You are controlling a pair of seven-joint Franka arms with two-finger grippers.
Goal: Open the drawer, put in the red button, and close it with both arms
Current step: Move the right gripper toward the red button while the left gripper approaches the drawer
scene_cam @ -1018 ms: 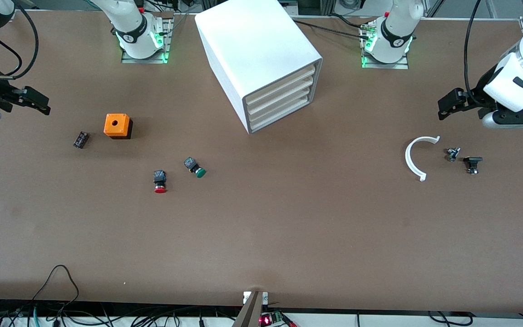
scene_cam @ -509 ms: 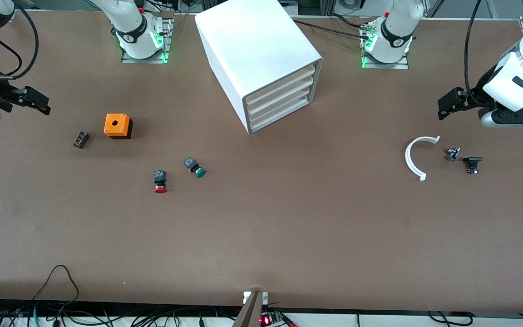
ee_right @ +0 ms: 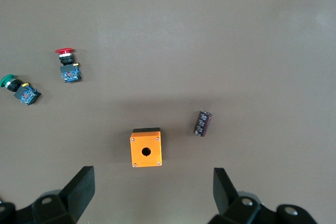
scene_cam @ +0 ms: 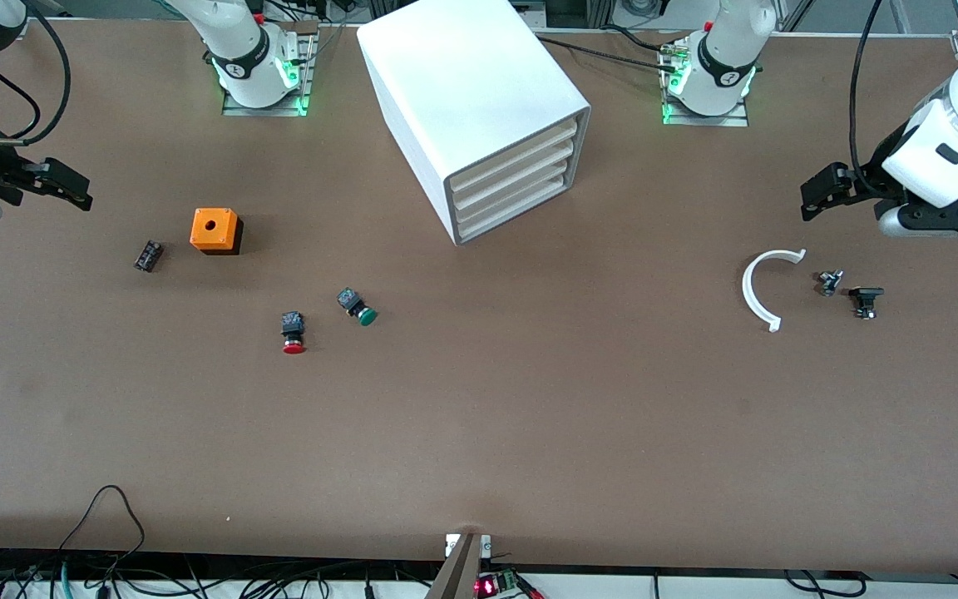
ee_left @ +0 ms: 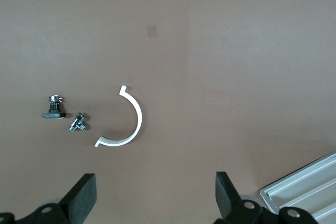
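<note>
The white cabinet (scene_cam: pixel 479 100) stands at the table's middle, near the bases, with all four drawers (scene_cam: pixel 516 185) shut. Its corner shows in the left wrist view (ee_left: pixel 310 184). The red button (scene_cam: pixel 293 334) lies on its side on the table, nearer the front camera than the cabinet, toward the right arm's end; it also shows in the right wrist view (ee_right: pixel 67 64). My left gripper (scene_cam: pixel 816 200) is open and empty over the left arm's end of the table, fingers wide apart (ee_left: pixel 156 198). My right gripper (scene_cam: pixel 71 190) is open and empty over the right arm's end (ee_right: pixel 152 192).
A green button (scene_cam: pixel 359 307) lies beside the red one. An orange cube with a hole (scene_cam: pixel 214 230) and a small dark part (scene_cam: pixel 147 255) lie under the right gripper's view. A white arc (scene_cam: pixel 758 291) and two small black parts (scene_cam: pixel 828 282) (scene_cam: pixel 865 300) lie near the left gripper.
The left arm has shifted very slightly toward the cabinet. The right arm and everything on the table have stayed put.
</note>
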